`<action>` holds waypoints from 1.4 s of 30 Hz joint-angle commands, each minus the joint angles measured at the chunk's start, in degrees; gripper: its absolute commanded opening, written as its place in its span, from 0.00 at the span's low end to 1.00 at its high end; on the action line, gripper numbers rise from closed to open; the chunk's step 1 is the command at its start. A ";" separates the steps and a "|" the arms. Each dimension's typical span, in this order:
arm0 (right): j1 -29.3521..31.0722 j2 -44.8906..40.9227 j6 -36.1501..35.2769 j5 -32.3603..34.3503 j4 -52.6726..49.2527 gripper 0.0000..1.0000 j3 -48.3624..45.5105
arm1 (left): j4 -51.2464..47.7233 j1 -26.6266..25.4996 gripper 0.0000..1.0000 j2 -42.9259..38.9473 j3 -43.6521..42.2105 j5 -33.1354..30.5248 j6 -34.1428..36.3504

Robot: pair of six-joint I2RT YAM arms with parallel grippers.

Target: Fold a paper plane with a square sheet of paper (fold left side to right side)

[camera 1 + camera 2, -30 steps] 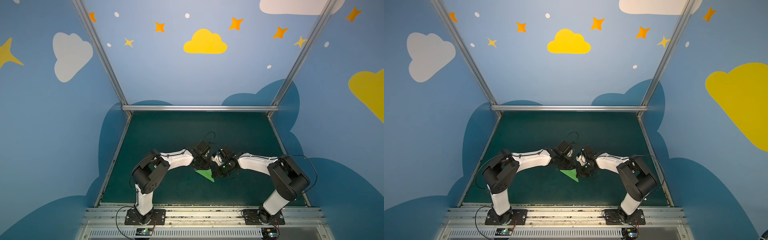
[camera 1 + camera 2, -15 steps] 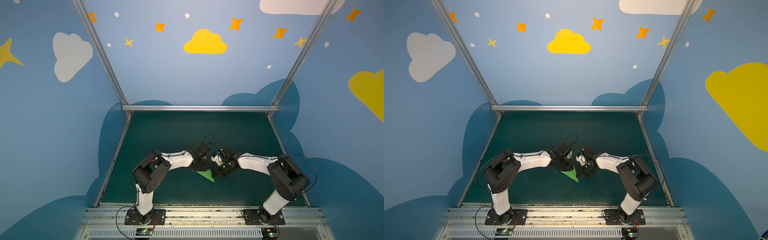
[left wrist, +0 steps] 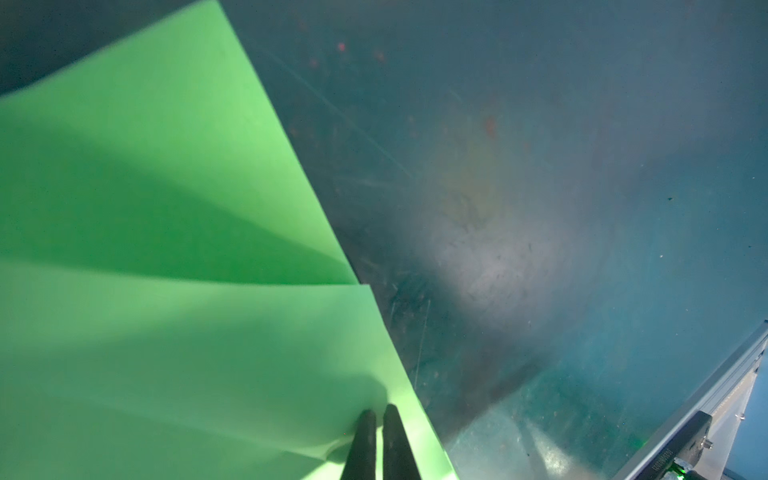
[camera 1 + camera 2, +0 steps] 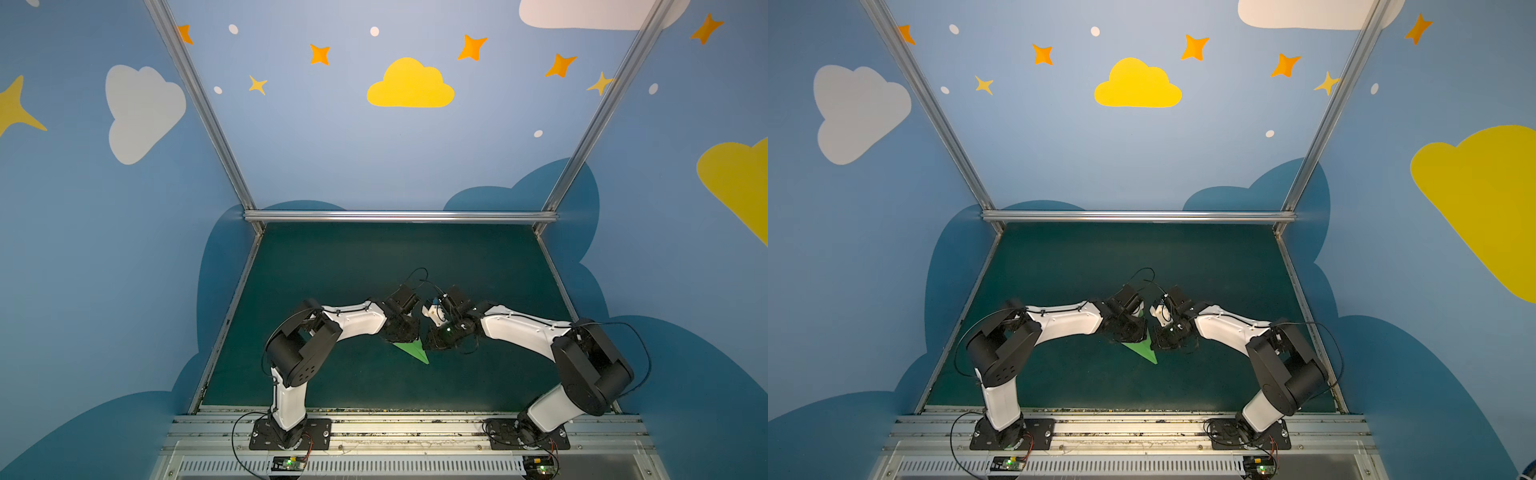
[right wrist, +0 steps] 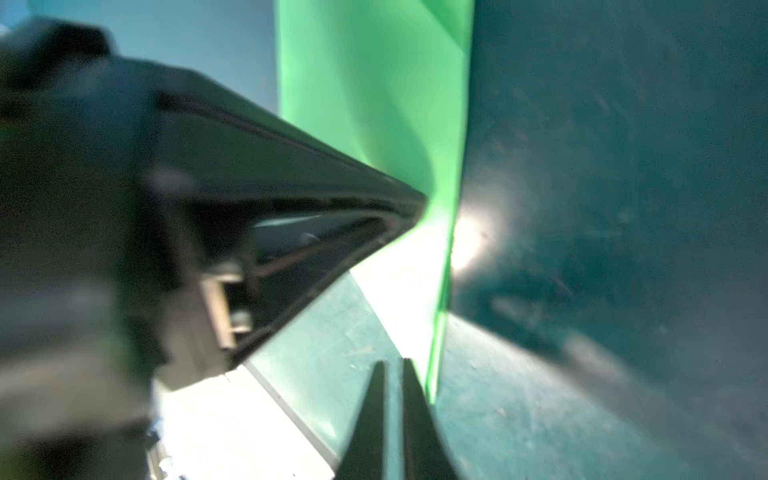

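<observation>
The left arm (image 4: pixel 353 322) and the right arm (image 4: pixel 523 332) each have white link shells between black joint housings, thin black cables (image 4: pixel 419 269) at the wrists and a screwed black base plate (image 4: pixel 318 432), and the left gripper (image 3: pixel 379 409) ends in slim black fingers (image 3: pixel 361 440).

Right hand (image 5: pixel 392 365) has pinched fully shut, tips together just beside the paper plane's (image 5: pixel 374 104) edge. Left hand (image 3: pixel 379 409) has tightened a touch too, tips pressing the green paper. The left arm (image 4: pixel 303 349) has nudged slightly toward the front.
</observation>
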 commanded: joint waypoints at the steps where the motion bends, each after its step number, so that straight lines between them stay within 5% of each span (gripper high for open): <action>1: 0.91 1.44 0.41 0.25 -0.58 0.00 1.56 | -1.39 0.19 0.08 1.76 -1.40 -2.13 -0.23; 19: 0.75 7.85 1.23 1.91 3.51 0.00 0.65 | -1.48 0.17 0.07 1.79 -1.49 -1.91 -0.20; 42: 0.26 3.14 1.09 3.06 4.69 0.00 -10.56 | -2.00 0.10 0.06 2.01 -1.17 -2.09 -0.56</action>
